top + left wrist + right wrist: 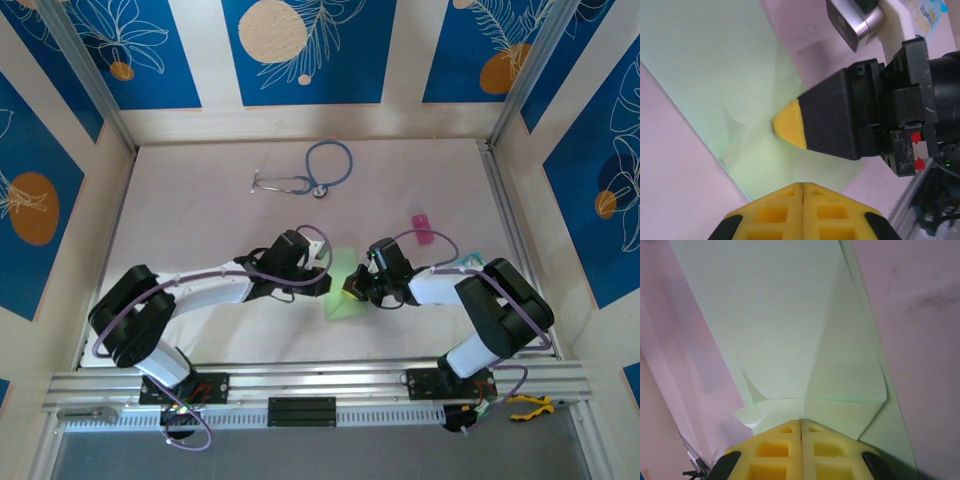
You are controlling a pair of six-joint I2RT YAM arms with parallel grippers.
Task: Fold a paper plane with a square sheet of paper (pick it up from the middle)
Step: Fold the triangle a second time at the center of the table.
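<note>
Folding: square sheet of paper [343, 290] lies partly creased at middle of counter [200, 210]
Left claw [802, 197]: pressed together, by sheet's edge
Right claw [789, 125]: pressed together, tip on sheet
Advice: press firmly, slide along crease

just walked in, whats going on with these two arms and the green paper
Two robot arms are partway through folding a pale green sheet of paper in the middle of the table. Creases and a turned-over flap show in it, but it is not a finished plane yet. The right gripper is shut, its yellow tip down on the paper, seemingly pressing a fold. The left gripper is shut too, by the sheet's edge. A stethoscope and a small pink block lie untouched farther back.
</note>
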